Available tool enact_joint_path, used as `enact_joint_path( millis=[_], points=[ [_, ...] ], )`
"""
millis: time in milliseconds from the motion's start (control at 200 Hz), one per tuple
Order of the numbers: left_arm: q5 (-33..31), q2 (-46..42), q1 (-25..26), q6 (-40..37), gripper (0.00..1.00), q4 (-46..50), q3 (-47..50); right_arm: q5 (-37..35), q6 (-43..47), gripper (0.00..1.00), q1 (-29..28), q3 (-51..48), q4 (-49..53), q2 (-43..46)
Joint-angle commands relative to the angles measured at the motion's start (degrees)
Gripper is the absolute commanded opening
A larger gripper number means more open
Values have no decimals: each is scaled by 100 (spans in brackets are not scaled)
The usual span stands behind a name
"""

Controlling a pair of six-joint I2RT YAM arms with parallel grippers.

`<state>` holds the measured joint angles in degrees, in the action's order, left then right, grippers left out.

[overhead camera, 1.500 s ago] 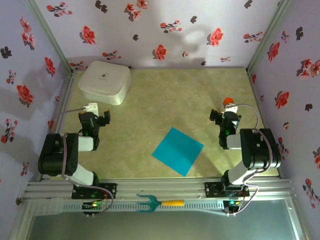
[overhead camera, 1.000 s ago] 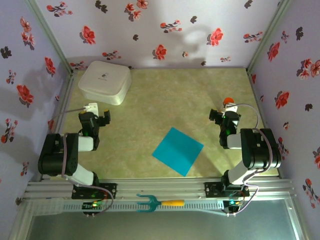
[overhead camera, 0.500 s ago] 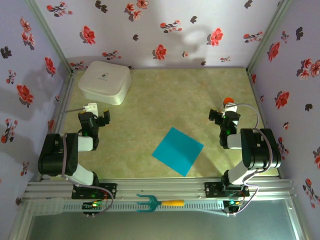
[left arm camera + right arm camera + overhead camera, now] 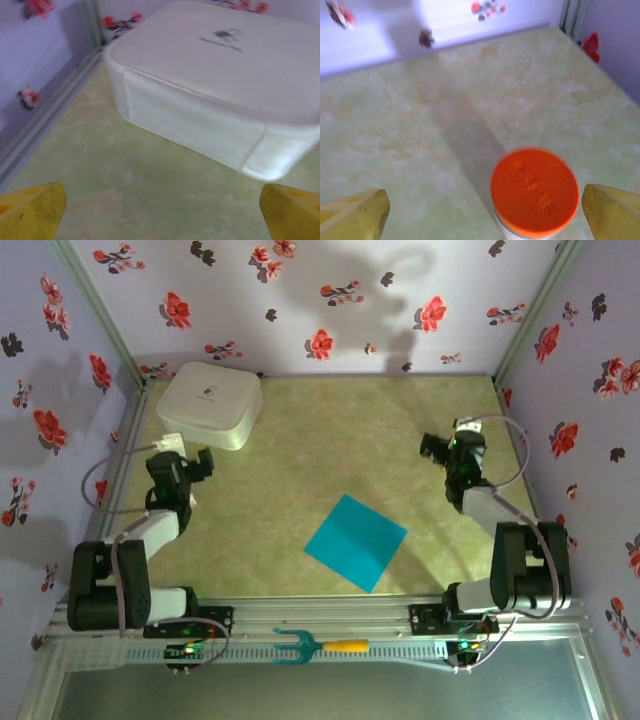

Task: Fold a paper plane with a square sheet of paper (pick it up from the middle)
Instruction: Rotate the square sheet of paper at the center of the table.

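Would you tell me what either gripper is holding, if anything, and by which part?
Nothing is held: the left gripper and right gripper stand open and empty; the paper lies flat, untouched.

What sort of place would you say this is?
Probably a small robot test booth: lilac flower-patterned walls enclose a greenish marbled tabletop, with a slotted aluminium rail along its near edge.

The middle of the table (image 4: 330,440) is bare, and a gripper can reach the sheet (image 4: 356,542) from every side. The white box (image 4: 209,405) fills the far left corner, close before the left gripper (image 4: 192,462). A jar (image 4: 534,191) with an orange lid stands just ahead of the right gripper (image 4: 450,445), facing the gap between its fingers.
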<state>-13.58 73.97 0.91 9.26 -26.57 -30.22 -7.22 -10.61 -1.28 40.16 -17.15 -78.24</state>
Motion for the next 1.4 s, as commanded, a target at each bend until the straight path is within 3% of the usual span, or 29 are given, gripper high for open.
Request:
enact_joint_path(
  millis=[0, 55, 140, 185, 270, 335, 495, 640, 805, 1050, 1395],
  points=[
    [-910, -225, -75, 1456, 100, 2144, -848, -86, -1490, 99, -39, 603, 1972, 406],
    [-862, -201, -74, 1937, 100, 2701, -1162, 432, -2094, 99, 27, 850, 2565, 517],
    [-213, -236, -73, 2025, 100, 3189, -1450, 1877, -2372, 99, 25, 845, 2631, 578],
    [313, -304, -73, 2028, 100, 3153, -1431, 2257, -2702, 99, -83, 762, 2664, 613],
    [1406, -525, -57, 2202, 100, 2722, -1180, 2244, -2898, 98, -553, 651, 2939, 652],
    [1891, -664, 101, 2236, 100, 2616, -1098, 1765, -3009, 98, -1099, 665, 3557, 686],
    [1921, -702, 1111, 1708, 100, 3024, -1239, 1343, -3276, 98, -2148, 305, 3854, 696],
    [1770, -310, 2250, 1397, 100, 3301, -1451, 1339, -3489, 97, -2659, 51, 3781, 550],
    [1566, 87, 2978, 1544, 100, 3038, -1440, 1447, -3570, 97, -3015, -41, 3866, 421],
    [1317, 206, 3100, 1422, 100, 2893, -1454, 1862, -3659, 98, -3416, -149, 3580, 24],
    [1166, -18, 3075, 1245, 100, 2559, -1161, 1656, -3361, 99, -3482, 144, 3749, -622]
  ],
)
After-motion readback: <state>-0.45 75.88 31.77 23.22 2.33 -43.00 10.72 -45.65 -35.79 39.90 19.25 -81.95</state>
